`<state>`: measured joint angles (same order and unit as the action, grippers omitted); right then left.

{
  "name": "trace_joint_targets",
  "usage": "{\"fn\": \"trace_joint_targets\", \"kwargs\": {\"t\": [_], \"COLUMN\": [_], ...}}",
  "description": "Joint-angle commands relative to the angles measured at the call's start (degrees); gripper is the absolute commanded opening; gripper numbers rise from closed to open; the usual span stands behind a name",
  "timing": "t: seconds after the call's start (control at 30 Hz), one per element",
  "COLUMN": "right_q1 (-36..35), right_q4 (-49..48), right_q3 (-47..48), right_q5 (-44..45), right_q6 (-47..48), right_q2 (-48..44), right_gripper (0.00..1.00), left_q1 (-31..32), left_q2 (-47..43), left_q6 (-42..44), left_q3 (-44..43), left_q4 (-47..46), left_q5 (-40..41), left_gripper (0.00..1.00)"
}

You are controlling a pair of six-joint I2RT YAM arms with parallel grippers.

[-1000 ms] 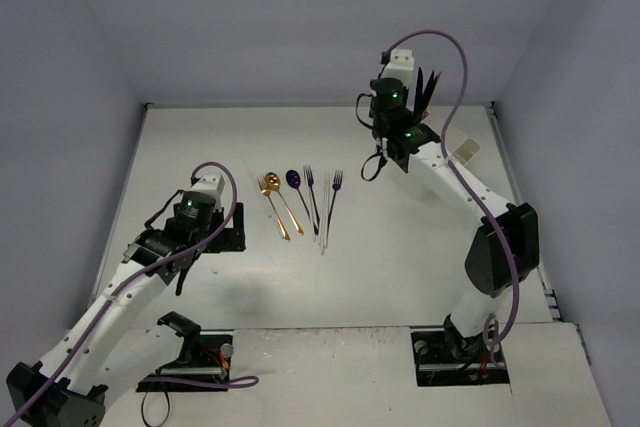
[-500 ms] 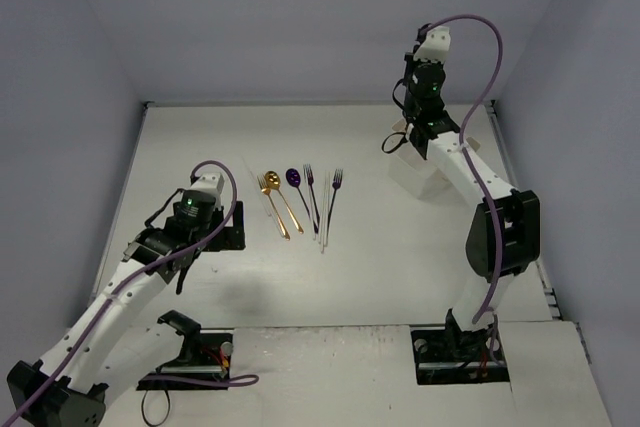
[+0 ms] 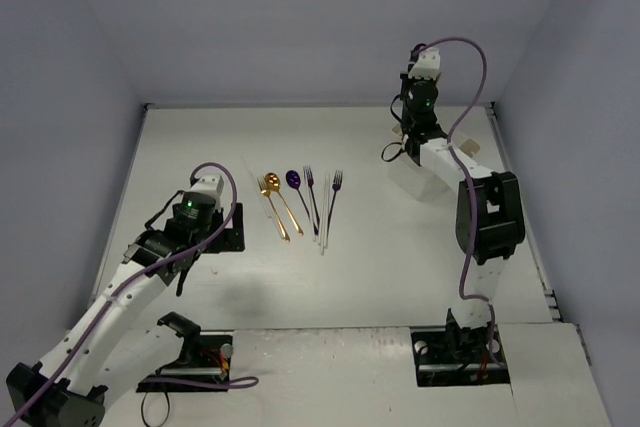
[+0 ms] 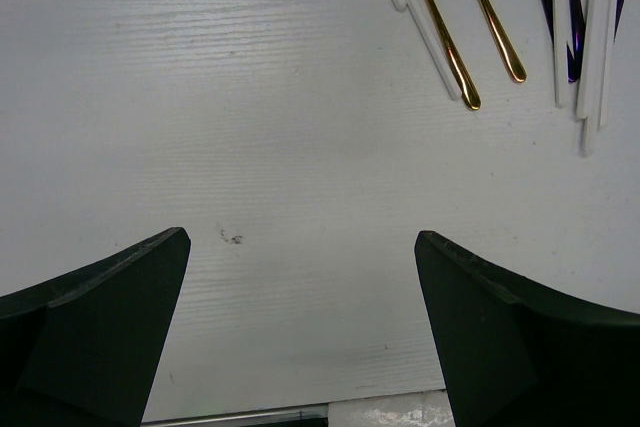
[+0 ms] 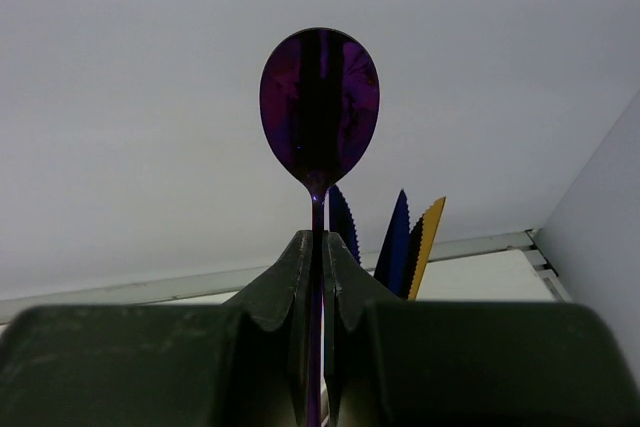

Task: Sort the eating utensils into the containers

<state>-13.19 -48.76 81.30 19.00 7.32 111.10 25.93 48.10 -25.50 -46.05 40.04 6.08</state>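
plain pale walls [image 3: 280,17] enclose a white table [image 3: 380,257].

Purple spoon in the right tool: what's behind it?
Behind the purple spoon, three dark blue knife tips and a gold knife tip stick up. The right tool covers their lower parts, so what holds them cannot be seen.

light: bright, even, diffuse | shadows: faint — soft-edged | focus: right tool [image 5: 318,252] blurred near lens
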Motion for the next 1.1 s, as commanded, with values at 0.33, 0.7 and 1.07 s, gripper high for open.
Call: {"fn": "trace_joint_targets", "kwargs": {"t": [0.33, 0.7, 1.07], "right_q1": [-0.15, -1.26, -3.69], "right_q4": [-17.41, -19.27, -9.32], "right_q3": [-3.66, -11.27, -12.94], "right_q5": [-2.04, -1.41, -0.89], "right_q6": [-1.75, -0.73, -3.57], "right_q2": [2.65, -1.49, -13.33], "right_gripper": [0.00, 0.11, 0.51], "left_q1": [1.56, 2.37, 2.37], "left_q2": [-0.88, -1.08, -1.78], "left_q6": [0.89, 0.89, 0.97], "left_q3": [-0.18, -0.27, -0.18], "left_q4": [-2.06, -2.20, -2.62], "left_q5": [1.62, 1.36, 0.86], "left_gripper": [0.95, 0.95, 0.95]}}
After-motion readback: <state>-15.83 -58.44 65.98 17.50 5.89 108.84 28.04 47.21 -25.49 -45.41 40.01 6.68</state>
